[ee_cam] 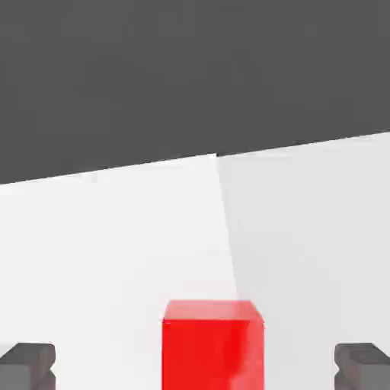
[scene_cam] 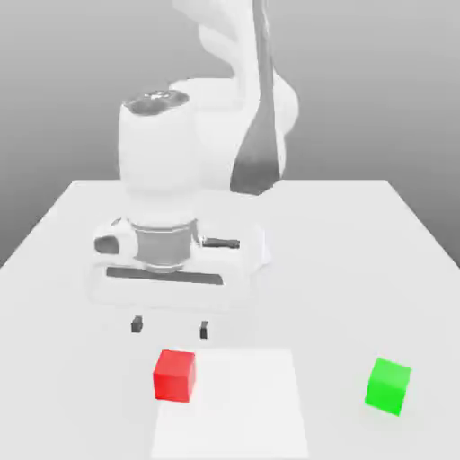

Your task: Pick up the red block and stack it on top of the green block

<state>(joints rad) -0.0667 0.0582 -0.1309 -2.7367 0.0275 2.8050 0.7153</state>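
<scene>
With the claw [scene_cam: 170, 327] spread wide and empty above the red block [scene_cam: 174, 375], which sits on the tabletop [scene_cam: 359, 269] well apart from the green block [scene_cam: 389, 385], an off-centre descent could knock the cube aside.

The red block [scene_cam: 174, 375] has smooth, plain faces with a soft sheen, like moulded plastic; the green block [scene_cam: 389, 385] looks the same. The table [scene_cam: 377, 269] is a matt, even white, and a slightly brighter smooth panel [scene_cam: 243, 404] lies at its near edge. The arm [scene_cam: 162, 153] has a glossy white shell with grey metallic-looking bands. The fingertips [ee_cam: 30, 364] of the gripper [scene_cam: 170, 327] are dark grey, matt and ridged.
</scene>
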